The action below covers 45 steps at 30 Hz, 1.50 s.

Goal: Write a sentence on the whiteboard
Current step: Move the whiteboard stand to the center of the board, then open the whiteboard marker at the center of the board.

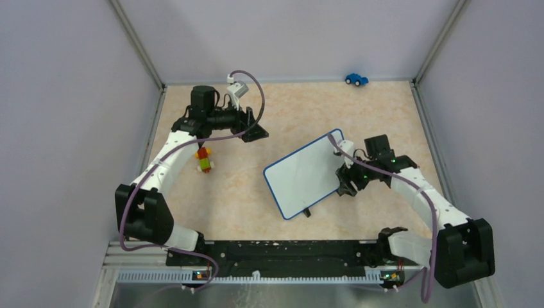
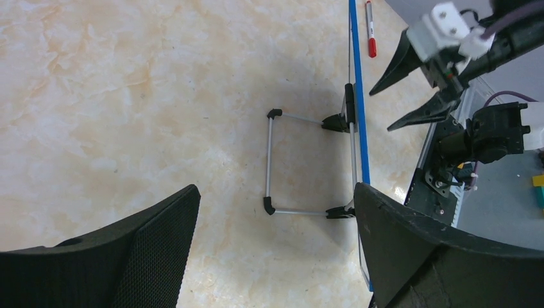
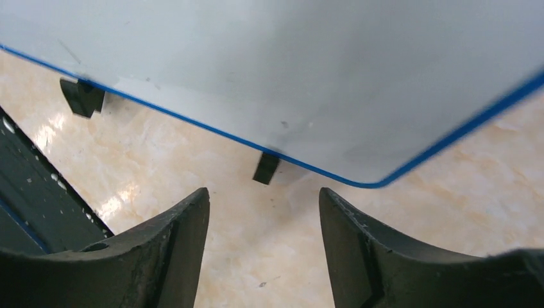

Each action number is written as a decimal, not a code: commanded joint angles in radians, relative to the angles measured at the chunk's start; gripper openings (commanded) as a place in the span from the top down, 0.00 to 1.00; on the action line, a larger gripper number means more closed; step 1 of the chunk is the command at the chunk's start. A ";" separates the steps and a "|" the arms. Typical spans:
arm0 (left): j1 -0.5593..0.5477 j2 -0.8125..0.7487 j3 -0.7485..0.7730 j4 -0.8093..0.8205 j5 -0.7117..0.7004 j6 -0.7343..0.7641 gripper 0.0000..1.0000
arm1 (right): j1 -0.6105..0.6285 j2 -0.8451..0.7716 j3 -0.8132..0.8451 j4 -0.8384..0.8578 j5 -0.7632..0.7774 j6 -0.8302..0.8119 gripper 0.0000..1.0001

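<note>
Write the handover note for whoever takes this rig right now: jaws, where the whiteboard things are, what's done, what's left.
Left gripper: jaws open, empty, behind the board and facing its wire stand.
Right gripper: jaws open, empty, low at the whiteboard's right edge, near its clip feet.
Whiteboard: propped on the stand, centre-right of the table.
Marker: red-tipped, lying on the table past the board's end in the left wrist view; neither gripper holds it.
Done: nothing shows; the board face is blank.
Left: pick up the marker and write the sentence.
</note>
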 commanded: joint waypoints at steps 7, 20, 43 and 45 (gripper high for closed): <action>0.008 -0.064 0.042 0.035 -0.019 0.007 0.06 | -0.409 0.005 0.263 -0.164 -0.175 0.022 0.34; 0.061 -0.051 0.030 -0.013 -0.180 0.015 0.05 | -0.698 0.170 0.297 -0.164 0.223 0.208 0.39; 0.119 0.015 0.010 0.052 -0.052 -0.064 0.05 | -0.679 0.538 0.321 -0.003 0.416 0.466 0.44; 0.120 0.016 0.005 0.052 -0.057 -0.058 0.05 | -0.660 0.556 0.324 0.006 0.417 0.466 0.46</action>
